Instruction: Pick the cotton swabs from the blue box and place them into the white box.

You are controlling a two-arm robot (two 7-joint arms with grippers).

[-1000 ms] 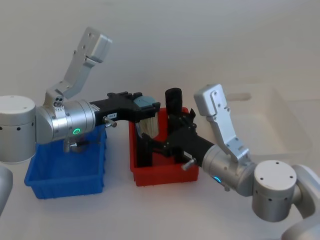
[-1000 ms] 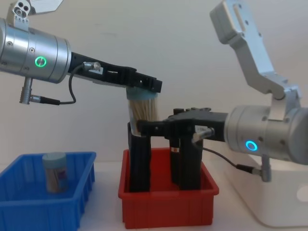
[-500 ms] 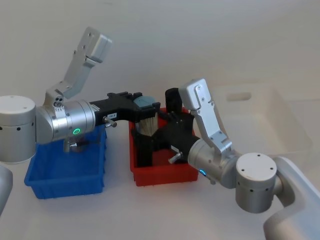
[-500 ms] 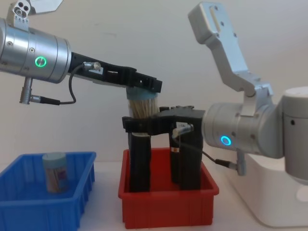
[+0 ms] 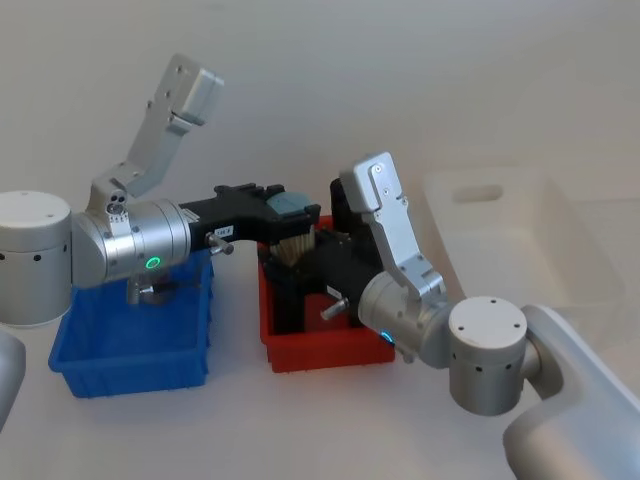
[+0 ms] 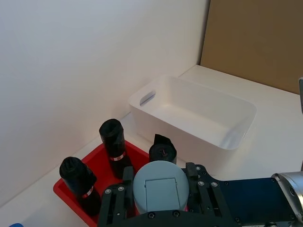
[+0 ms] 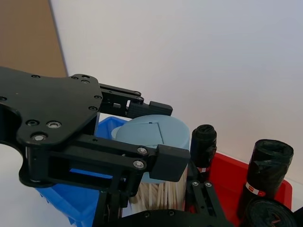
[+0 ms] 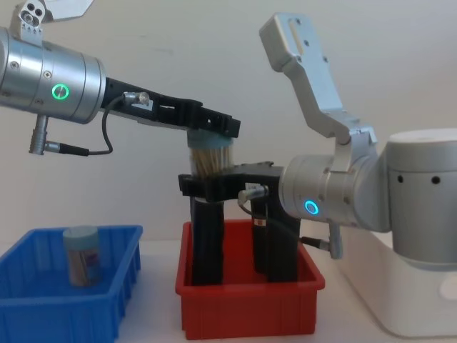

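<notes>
Left gripper (image 8: 210, 131) clamps the cotton swabs (image 8: 209, 161) by the lid, right gripper (image 8: 208, 187) spread around the body: release early and they drop into the red bin (image 8: 246, 311).

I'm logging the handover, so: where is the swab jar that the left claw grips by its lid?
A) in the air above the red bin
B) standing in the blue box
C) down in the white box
A: the left claw holds the swab jar up above the red bin, with the right claw at the jar's lower part.
</notes>
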